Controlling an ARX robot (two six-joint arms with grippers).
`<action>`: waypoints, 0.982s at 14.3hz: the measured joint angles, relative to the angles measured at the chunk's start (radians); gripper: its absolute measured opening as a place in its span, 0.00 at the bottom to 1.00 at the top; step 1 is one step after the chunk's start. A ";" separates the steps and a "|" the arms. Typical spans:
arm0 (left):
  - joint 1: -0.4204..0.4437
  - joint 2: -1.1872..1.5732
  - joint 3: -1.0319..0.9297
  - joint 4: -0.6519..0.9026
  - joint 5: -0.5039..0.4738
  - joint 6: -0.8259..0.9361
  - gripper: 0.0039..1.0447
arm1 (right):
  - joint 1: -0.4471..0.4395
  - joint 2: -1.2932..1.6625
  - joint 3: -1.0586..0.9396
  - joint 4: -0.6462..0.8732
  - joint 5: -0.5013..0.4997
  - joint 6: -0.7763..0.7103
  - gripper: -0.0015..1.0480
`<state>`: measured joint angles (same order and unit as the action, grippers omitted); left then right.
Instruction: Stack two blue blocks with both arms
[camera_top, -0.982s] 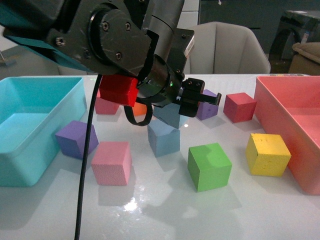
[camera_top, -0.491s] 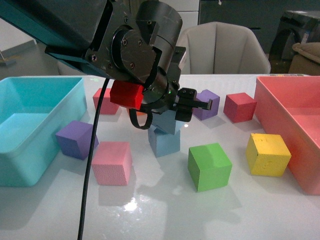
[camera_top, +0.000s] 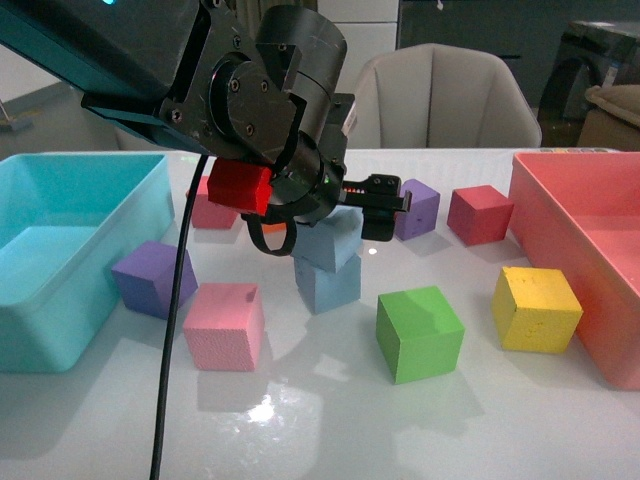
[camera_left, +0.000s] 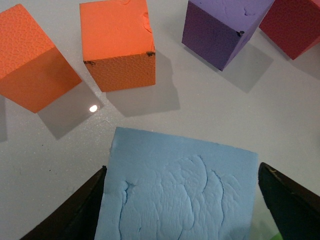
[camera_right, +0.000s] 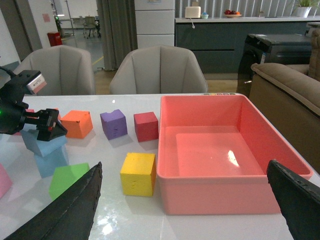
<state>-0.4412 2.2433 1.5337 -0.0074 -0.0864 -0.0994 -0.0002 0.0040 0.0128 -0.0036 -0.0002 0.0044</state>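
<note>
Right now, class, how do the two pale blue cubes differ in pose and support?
The upper blue block is tilted; the lower blue block sits flat on the table. The upper one lies between the left jaws; the lower one is ungripped. Both are pale blue cubes of like size.

Finds the upper blue block lower than a second ago and less tilted than half a second ago. Finds it still partly under the wrist, showing more of its faces, resting on the lower blue block. Records the left gripper shifted leftward, its black fingertip nearer the stack. Notes the left arm re-angled about the wrist
</note>
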 joint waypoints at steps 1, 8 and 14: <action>0.000 0.000 0.000 0.000 0.003 -0.002 0.95 | 0.000 0.000 0.000 0.000 0.000 0.000 0.94; 0.013 -0.031 0.000 0.063 0.005 -0.015 0.94 | 0.000 0.000 0.000 0.000 0.000 0.000 0.94; -0.082 -0.580 -0.472 0.449 0.024 0.059 0.94 | 0.000 0.000 0.000 0.000 0.000 0.000 0.94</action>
<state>-0.5228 1.6634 1.0615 0.4412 -0.0624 -0.0406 -0.0002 0.0044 0.0128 -0.0036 -0.0002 0.0044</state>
